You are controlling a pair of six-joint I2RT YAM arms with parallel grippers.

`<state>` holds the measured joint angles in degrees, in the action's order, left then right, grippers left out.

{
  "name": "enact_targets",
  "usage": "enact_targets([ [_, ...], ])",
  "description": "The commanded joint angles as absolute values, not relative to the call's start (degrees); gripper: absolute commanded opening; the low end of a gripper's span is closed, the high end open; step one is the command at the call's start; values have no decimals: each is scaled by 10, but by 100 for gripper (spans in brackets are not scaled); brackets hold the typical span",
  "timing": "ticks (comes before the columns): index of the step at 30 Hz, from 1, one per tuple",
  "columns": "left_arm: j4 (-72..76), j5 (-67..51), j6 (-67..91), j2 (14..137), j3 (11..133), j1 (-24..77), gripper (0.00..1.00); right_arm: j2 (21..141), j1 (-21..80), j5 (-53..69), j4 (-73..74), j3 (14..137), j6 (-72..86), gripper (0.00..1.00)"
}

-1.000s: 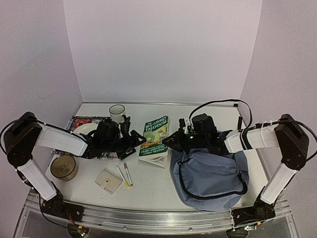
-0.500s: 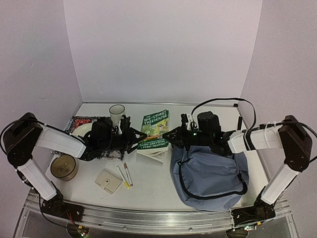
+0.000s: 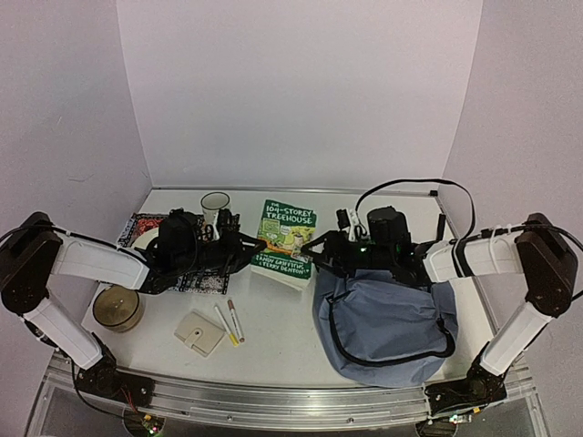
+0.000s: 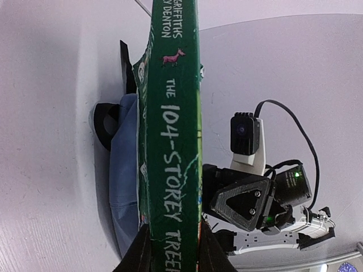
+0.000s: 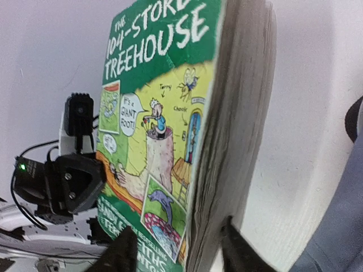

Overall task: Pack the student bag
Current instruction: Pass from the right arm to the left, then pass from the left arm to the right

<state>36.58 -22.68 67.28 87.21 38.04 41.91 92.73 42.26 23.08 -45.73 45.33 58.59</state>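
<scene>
The blue-grey student bag (image 3: pixel 387 319) lies flat at the front right, its black zipper line on top; its fabric also shows in the left wrist view (image 4: pixel 125 170) and the right wrist view (image 5: pixel 340 226). A green paperback, "The 104-Storey Treehouse" (image 3: pixel 285 238), hangs between the two arms just left of the bag. My left gripper (image 4: pixel 173 252) is shut on the book's spine (image 4: pixel 170 113). My right gripper (image 5: pixel 178 252) is open, with one finger in front of the cover (image 5: pixel 153 130) and the other (image 5: pixel 241 249) beside the page edge.
A white mug (image 3: pixel 216 205) stands at the back. A white plate (image 3: pixel 153 238) lies on a patterned mat under the left arm. A round tan tin (image 3: pixel 117 307), a beige wallet (image 3: pixel 199 332) and two pens (image 3: pixel 230 321) lie at the front left. A black cable (image 3: pixel 410 187) loops at the back right.
My left gripper has closed onto the book's spine while my right gripper has opened off it. The book has shifted slightly back and left.
</scene>
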Motion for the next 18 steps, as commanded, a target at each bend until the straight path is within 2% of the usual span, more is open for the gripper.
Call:
enact_targets([
  [1, 426, -289, 649, 836, 406, 415, 0, 877, 386, 267, -443, 459, 514, 66],
  [6, 427, -325, 646, 826, 418, 412, 0, 862, 360, 294, -412, 483, 471, 87],
  [9, 427, -341, 649, 819, 427, 412, 0, 866, 350, 306, -404, 499, 462, 96],
  [18, 429, -359, 663, 796, 448, 412, 0, 897, 338, 380, -426, 530, 468, 98],
])
